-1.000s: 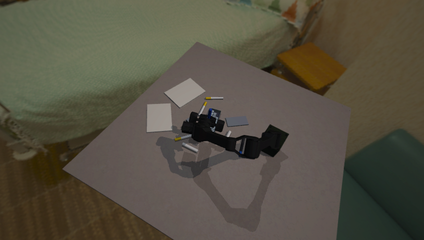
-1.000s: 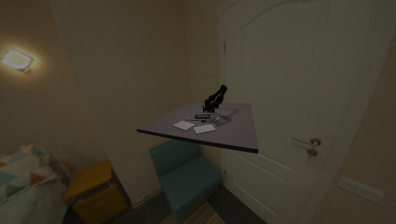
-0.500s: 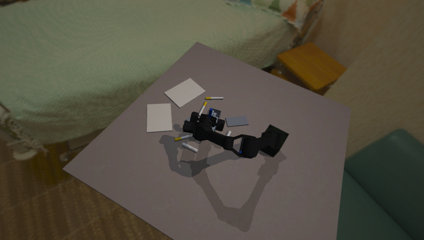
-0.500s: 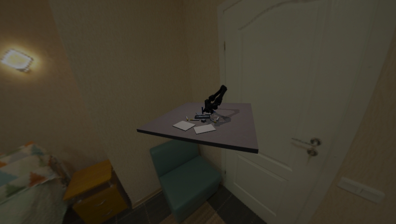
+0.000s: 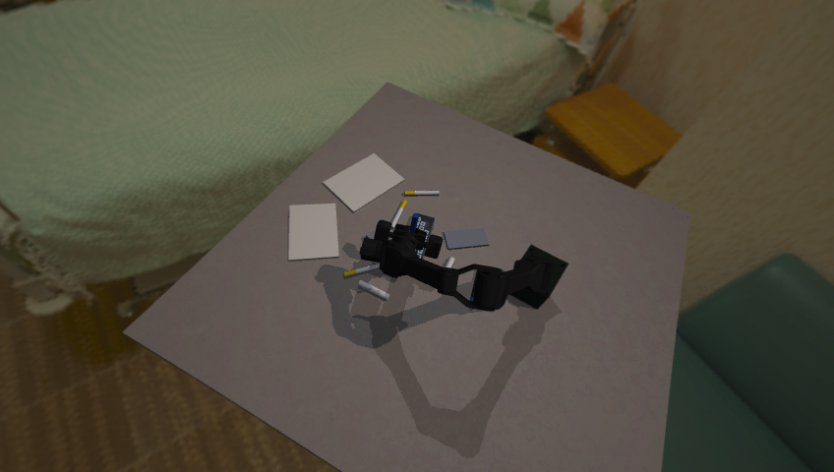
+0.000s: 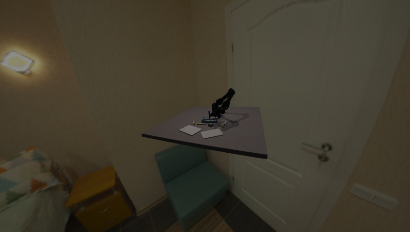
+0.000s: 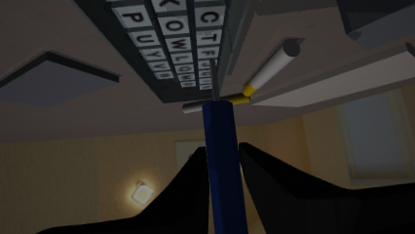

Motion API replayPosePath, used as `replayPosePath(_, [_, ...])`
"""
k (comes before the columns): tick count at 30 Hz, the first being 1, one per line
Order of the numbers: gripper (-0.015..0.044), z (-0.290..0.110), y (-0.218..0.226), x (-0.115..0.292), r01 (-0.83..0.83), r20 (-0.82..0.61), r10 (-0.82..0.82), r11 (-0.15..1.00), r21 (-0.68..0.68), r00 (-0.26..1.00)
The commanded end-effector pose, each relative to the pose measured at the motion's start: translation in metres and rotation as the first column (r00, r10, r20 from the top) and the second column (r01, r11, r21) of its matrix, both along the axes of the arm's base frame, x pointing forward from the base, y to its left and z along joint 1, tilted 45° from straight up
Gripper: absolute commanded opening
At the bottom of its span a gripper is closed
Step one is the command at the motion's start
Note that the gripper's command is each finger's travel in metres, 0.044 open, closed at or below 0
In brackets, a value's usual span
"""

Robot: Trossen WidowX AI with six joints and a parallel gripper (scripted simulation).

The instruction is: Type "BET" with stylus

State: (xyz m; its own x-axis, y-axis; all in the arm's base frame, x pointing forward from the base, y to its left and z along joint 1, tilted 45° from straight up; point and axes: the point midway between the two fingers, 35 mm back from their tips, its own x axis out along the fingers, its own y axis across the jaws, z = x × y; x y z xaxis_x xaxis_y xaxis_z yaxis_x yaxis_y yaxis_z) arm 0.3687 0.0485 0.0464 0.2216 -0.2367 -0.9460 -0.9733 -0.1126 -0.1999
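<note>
Location, from my remote station: home bedroom. I note a bed (image 5: 234,88) with green cover, wooden nightstand (image 5: 611,128), teal armchair (image 6: 191,179), white panelled door (image 6: 301,100), lit wall lamp (image 6: 17,62), wallpapered walls.

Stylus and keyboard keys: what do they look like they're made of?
Stylus: smooth dark-blue shaft, evenly coloured with no grain, likely plastic, narrowing to a thin grey tip that could be metal; held in the gripper. Keyboard: flat matte pale keycaps with dark printed letters in a dark frame, probably plastic.
</note>
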Motion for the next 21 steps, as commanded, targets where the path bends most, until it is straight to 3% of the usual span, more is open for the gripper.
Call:
replayPosePath(1, [0.0081,-0.0028,0.0009,0.0,0.003,-0.001,-0.003,1.0,-0.002,1.0])
replayPosePath(21, [0.0081,-0.0096,0.008,0.0005,0.003,-0.002,-0.003,1.0,-0.002,1.0])
